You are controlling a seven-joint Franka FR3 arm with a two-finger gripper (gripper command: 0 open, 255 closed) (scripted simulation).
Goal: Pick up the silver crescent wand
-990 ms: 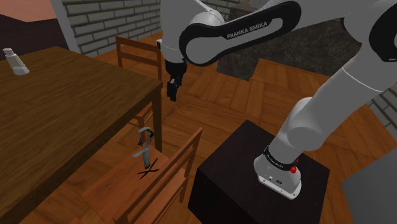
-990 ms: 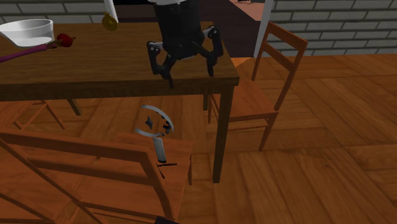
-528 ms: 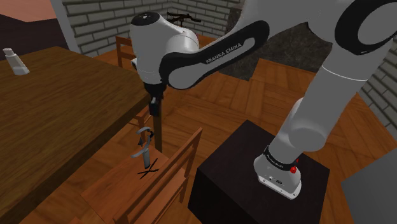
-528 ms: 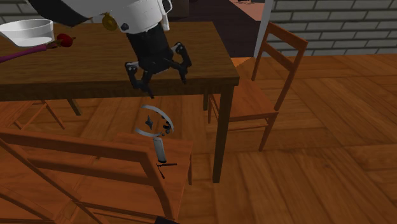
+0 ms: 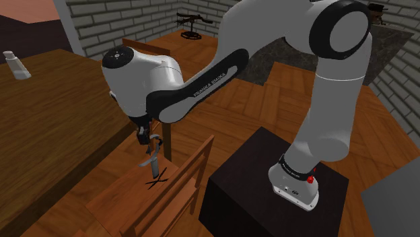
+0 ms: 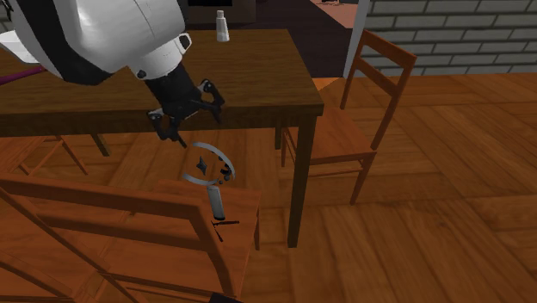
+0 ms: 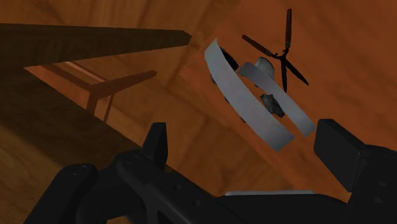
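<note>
The wand stands upright on a wooden chair seat [image 5: 124, 195] beside the table corner. It has a silver crescent head [image 6: 209, 165], a grey handle [image 5: 153, 161] and a small black cross foot. My black gripper [image 6: 186, 119] hangs open just above and beside the crescent, nearer the table [image 6: 129, 86], and touches nothing. In the wrist view the crescent [image 7: 249, 95] lies just ahead of my gripper [image 7: 248, 147], between the lines of the two spread fingers [image 7: 156, 142], with the cross foot beyond it.
The chair's backrest [image 6: 112, 205] rises on the second exterior view's near side of the wand. The table edge and leg [image 6: 299, 172] stand close by. A second chair [image 6: 348, 129] is past the table corner. My black stand [image 5: 269, 195] sits behind the chair. A small bottle [image 5: 17, 65] is on the table.
My arm has swung down and across from over the table corner to just above the wand's crescent. The fingers stay open and the wand has not moved.
</note>
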